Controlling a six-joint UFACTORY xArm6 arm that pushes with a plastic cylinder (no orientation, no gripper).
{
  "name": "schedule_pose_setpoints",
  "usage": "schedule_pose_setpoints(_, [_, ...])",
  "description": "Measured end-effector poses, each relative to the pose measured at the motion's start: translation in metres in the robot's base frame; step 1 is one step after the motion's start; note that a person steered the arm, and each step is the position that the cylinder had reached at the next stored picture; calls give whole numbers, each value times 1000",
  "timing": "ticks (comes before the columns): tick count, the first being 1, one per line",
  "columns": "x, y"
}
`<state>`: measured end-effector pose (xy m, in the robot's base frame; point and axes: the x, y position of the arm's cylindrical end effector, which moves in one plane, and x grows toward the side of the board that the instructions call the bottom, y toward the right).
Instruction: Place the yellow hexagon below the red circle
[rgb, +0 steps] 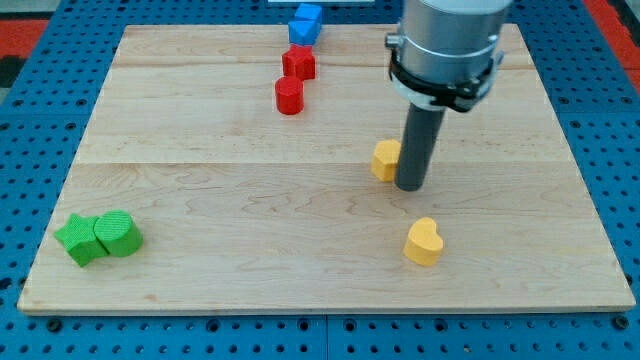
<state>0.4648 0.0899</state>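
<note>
- My tip (410, 187) sits on the wooden board (200, 290), pressed against the view's right side of the yellow hexagon (384, 159), which is partly hidden behind the rod.
- There is no gripper here, so nothing is clenched or released — the rod only pushes, and right now it appears to touch the hexagon.
- The red circle (289, 96) stands toward the view's top, well to the left of the hexagon, with a second red block (298, 63) just above it and a blue block (305, 23) at the board's top edge.
- I judge the step in hand to be the push itself: the hexagon lies lower than the circle but too far to the view's right.
- The next move calls for a steady shove toward the view's left — keeping contact on the hexagon's right face so it does not slip off sideways, and stopping under the circle.
- The yellow heart (424, 241) and the two green blocks (99, 237) lie clear of that path.
</note>
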Motion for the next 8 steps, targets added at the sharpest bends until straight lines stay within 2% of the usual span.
schedule_pose_setpoints(1, [-22,-21])
schedule_pose_setpoints(3, [-60,-20])
schedule_pose_setpoints(4, [-65,-40])
schedule_pose_setpoints(6, [-83,-33])
schedule_pose_setpoints(8, [-83,-27])
